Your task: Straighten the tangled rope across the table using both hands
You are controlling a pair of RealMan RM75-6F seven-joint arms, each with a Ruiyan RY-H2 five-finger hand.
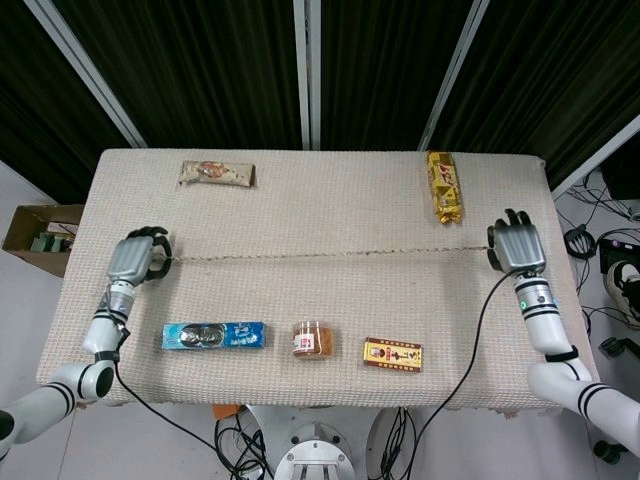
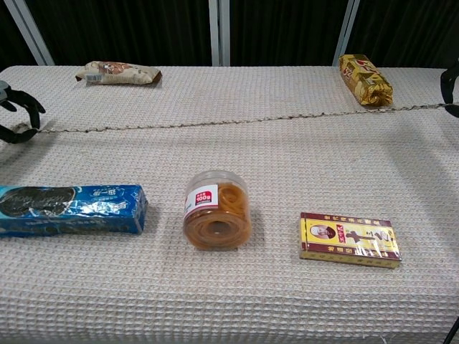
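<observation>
A thin beige rope runs taut and nearly straight across the table from left to right. My left hand grips its left end near the table's left edge, fingers curled around it. At the far right, my right hand holds the other end; the chest view shows only its dark fingertips at the frame edge.
In front of the rope lie a blue biscuit pack, a round jar and a yellow-red box. Behind it lie a snack bar and a gold packet.
</observation>
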